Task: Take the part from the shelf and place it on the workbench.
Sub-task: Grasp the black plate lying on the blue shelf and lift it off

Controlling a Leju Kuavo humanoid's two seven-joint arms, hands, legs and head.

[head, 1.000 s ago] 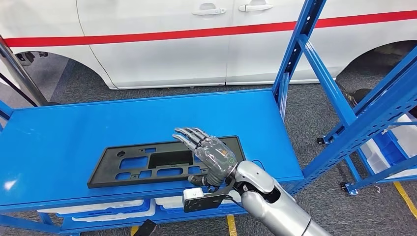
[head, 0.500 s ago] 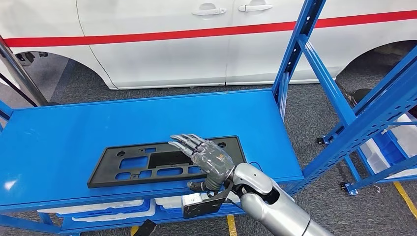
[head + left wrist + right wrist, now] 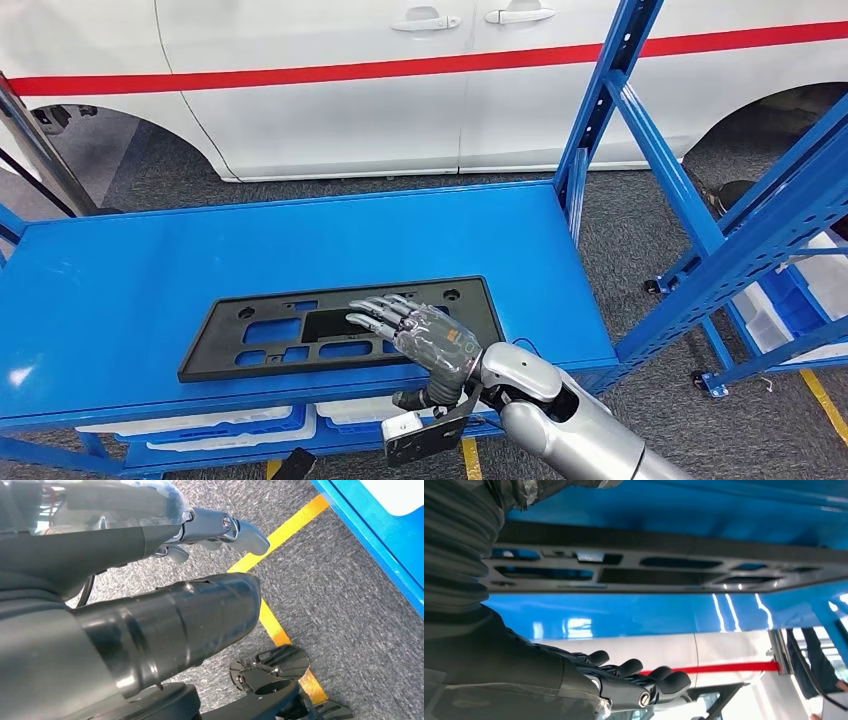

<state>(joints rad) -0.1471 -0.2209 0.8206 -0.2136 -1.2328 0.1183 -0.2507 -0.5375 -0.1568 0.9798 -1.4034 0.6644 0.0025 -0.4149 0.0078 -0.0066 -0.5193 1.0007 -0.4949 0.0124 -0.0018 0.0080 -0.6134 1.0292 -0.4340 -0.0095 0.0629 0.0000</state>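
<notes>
The part [image 3: 270, 335] is a flat black plastic plate with several cut-outs, lying near the front edge of the blue shelf surface [image 3: 150, 260]. My right hand [image 3: 425, 335] is over the plate's right portion, fingers stretched out and apart, holding nothing. In the right wrist view the plate [image 3: 664, 575] lies flat on the blue surface, with my fingers [image 3: 634, 680] apart from it. My left hand [image 3: 200, 530] hangs over the grey floor with nothing in it, its fingers loosely extended.
A white car [image 3: 350, 90] with a red stripe stands behind the shelf. Blue rack uprights [image 3: 640, 130] rise at the right. White bins [image 3: 230, 425] sit below the surface. A yellow floor line [image 3: 280, 630] runs under my left hand.
My right hand has drawn back toward the front edge and slightly to the right, staying spread above the plate. The plate has not moved.
</notes>
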